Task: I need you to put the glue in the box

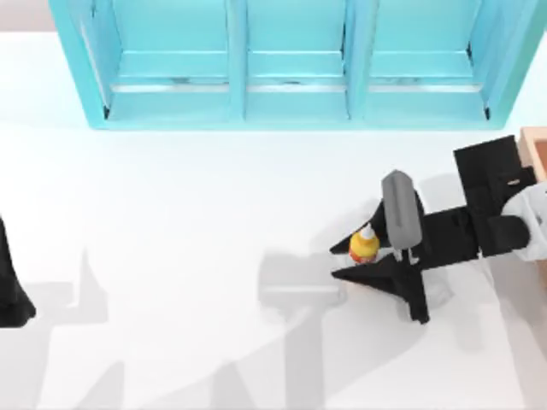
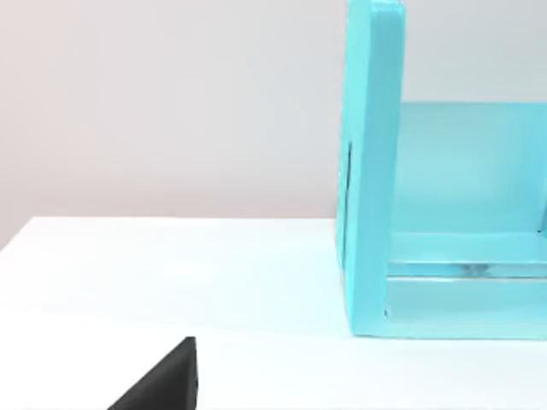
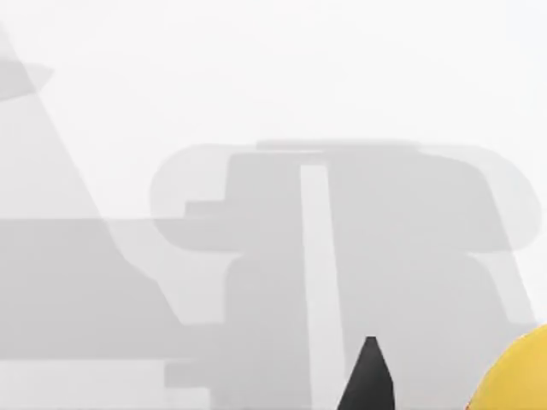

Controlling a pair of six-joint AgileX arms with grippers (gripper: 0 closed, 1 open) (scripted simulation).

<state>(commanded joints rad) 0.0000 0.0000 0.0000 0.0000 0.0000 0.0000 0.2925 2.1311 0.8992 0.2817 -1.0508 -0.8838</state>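
Surfaces: matt black, smooth white, soft-sheen turquoise

Between the fingers of the right end effector (image 1: 349, 260), itself plain matt black like hard plastic, the glue (image 1: 364, 245) looks smooth yellow-orange plastic with a white cap. The desk (image 1: 188, 256) under it is smooth matt white. Beyond the end effector, the turquoise shelf unit (image 1: 291, 102) has a painted, faintly glossy finish. Behind it, the box (image 1: 532, 143) shows pale, matt wood.

No legible text, label or number on anything
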